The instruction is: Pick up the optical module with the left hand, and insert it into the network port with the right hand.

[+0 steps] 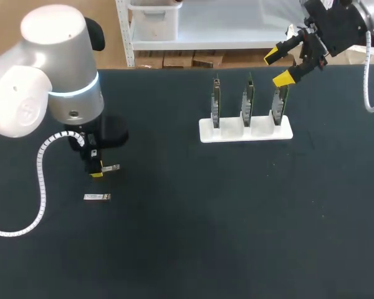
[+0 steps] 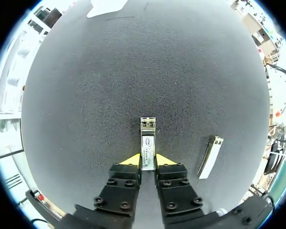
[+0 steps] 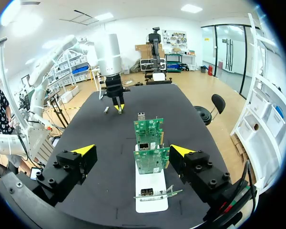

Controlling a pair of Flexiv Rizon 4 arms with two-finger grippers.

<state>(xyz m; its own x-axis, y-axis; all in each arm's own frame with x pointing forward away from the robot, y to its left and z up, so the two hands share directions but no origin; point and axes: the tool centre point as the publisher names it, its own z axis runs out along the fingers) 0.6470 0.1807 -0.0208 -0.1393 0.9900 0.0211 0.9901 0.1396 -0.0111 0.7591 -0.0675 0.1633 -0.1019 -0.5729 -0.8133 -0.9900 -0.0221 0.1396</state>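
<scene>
Dark worktop (image 1: 193, 237) fills the scene, with a white stand (image 1: 207, 132) toward its far right side holding three circuit boards (image 1: 247, 99) upright in a row.

The left claw (image 1: 96, 171) is at the left side of the worktop, clamped on a slim metal module (image 1: 110, 167). In the left wrist view its two yellow tips press the module (image 2: 148, 140) from both sides near its back end, and most of its length sticks out ahead of the left claw (image 2: 148, 161). Whether it is clear of the worktop or resting on it I cannot tell. A second module (image 1: 97, 197) lies loose on the worktop just beside the held one; it also shows beside the claw in the left wrist view (image 2: 209, 156).

The right claw (image 1: 279, 66) hangs above the stand's right end with its tips wide apart and nothing in them. In its own view the boards (image 3: 151, 160) lie ahead of the right claw (image 3: 132, 151), and a network port (image 3: 144, 145) shows on one of them.

As I judge it, the pickup grip is made and little else is done. The module is well apart from the boards, so carrying it across, passing it to the right claw and pushing it into a port are all left.
</scene>
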